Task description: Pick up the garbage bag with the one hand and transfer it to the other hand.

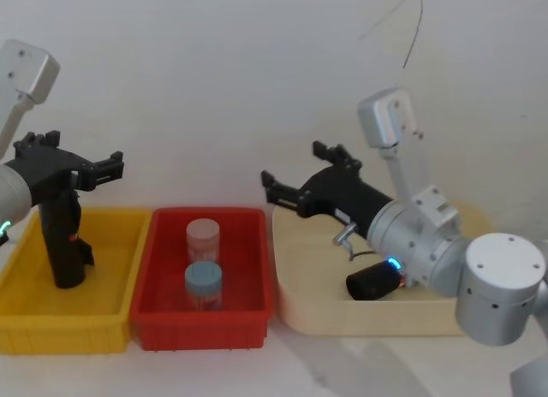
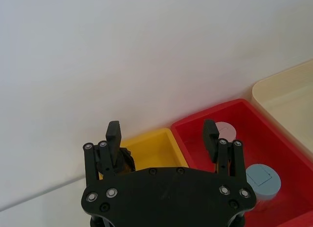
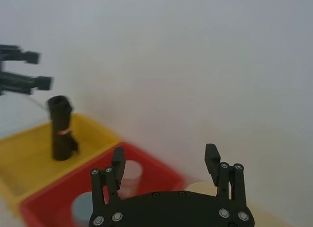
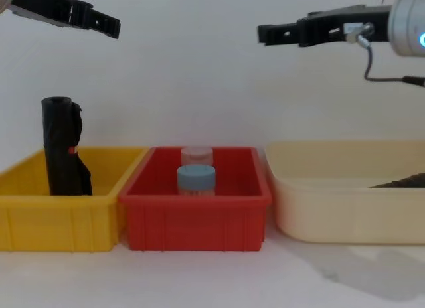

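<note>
While looking down from the head view, found the garbage bag (image 1: 67, 243) standing upright in the left half of the yellow bin (image 1: 111, 316), taller than the bin's wall, a small red sticker on its side. Saw the left gripper (image 1: 116, 170) hanging above the bag's top, apart from it — fingers spread wide, holding nothing. From the chest view, placed that gripper well above the roll and a little toward the red bin (image 1: 205, 326). Noted the right gripper (image 1: 291, 168) raised high about where red bin meets beige bin (image 1: 300, 316), likewise wide open and empty, well apart from the bag. Spotted a pink-capped jar (image 1: 203, 237) and a blue-capped jar (image 1: 204, 281) in the red bin — and a second black roll (image 1: 372, 282) lying in the beige one.
</note>
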You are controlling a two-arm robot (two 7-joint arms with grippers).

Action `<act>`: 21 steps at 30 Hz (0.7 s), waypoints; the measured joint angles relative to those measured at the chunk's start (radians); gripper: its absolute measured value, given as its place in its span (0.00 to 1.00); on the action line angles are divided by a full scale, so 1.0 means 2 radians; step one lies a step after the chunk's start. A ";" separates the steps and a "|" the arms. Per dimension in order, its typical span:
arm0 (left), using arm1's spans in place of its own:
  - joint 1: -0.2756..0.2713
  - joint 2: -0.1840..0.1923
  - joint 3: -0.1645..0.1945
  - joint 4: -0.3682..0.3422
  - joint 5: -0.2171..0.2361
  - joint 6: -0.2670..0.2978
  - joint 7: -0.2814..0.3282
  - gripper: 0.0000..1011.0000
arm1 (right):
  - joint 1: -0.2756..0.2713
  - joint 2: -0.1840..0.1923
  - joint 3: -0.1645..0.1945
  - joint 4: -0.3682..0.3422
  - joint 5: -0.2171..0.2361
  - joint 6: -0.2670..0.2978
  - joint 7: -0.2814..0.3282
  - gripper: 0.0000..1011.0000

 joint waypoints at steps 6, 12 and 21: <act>0.000 0.000 0.000 0.000 0.000 0.000 0.001 0.99 | -0.002 -0.007 -0.022 -0.001 0.006 0.022 0.014 0.99; 0.001 0.000 -0.001 0.000 0.001 0.001 0.002 0.99 | 0.001 -0.016 -0.046 0.010 0.007 0.040 0.025 0.99; 0.001 0.000 -0.001 0.000 0.001 0.001 0.002 0.99 | 0.017 -0.034 -0.079 0.040 0.005 0.064 0.036 0.99</act>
